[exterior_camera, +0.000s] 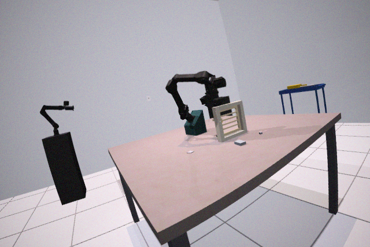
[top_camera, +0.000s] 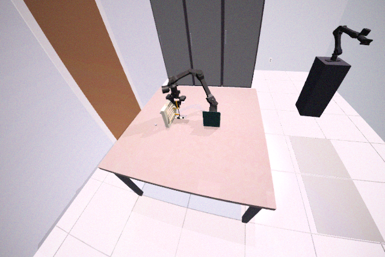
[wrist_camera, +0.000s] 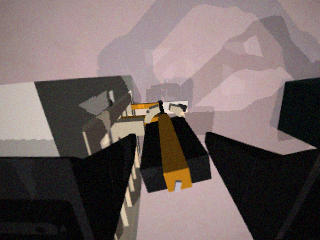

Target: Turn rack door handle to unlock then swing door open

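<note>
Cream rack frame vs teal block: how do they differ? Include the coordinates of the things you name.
- Colour: the rack frame (top_camera: 165, 118) (exterior_camera: 218, 124) (wrist_camera: 20, 115) is cream; the teal block (top_camera: 211, 118) (exterior_camera: 195, 127) (wrist_camera: 301, 110) is dark green-blue.
- Build: the rack frame is open with thin slats across; the teal block looks solid.
- Shape: the rack frame is squarish; the teal block has a sloped face.
Both stand on the table (top_camera: 202, 161) (exterior_camera: 208, 172) (wrist_camera: 190, 220).

Matt pinkish table (top_camera: 192, 151) (exterior_camera: 221, 172) looks smooth; 3 cabinets (top_camera: 203, 36) look matt.

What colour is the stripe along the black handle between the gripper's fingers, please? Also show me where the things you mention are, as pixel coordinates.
Orange (wrist_camera: 178, 179); it shows best in the wrist view.
</note>
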You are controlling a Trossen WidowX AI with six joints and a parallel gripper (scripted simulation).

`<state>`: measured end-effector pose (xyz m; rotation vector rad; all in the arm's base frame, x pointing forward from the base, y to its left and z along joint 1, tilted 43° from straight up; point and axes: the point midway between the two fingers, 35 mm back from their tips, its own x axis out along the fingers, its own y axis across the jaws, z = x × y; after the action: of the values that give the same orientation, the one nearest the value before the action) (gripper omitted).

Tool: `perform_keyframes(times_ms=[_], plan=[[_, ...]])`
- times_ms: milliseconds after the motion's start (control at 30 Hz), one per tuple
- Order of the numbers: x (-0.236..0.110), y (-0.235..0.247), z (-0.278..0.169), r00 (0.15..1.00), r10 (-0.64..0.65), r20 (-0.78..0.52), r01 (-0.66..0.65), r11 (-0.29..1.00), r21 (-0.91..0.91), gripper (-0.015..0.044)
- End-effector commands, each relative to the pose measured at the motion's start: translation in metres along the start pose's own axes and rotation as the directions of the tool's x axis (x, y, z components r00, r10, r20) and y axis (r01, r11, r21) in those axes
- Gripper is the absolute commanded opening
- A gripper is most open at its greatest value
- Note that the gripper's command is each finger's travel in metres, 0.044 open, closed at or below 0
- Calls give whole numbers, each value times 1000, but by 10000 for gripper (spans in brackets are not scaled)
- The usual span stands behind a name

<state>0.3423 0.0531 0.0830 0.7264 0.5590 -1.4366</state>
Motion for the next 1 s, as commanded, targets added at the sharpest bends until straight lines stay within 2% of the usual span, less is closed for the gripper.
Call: perform_keyframes(times_ms=[0,200,400,700,967], plan=[[2,2,0,1000,2,3,-2,984,-180,294],[2,2,0,1000,2,3,-1,888,-460,294],[2,2,0,1000,2,2,0,714,-700,294],[2,2,0,1000,2,1,1,342,-940,294],[2,2,0,1000,2,2,2,-47,-999,294]])
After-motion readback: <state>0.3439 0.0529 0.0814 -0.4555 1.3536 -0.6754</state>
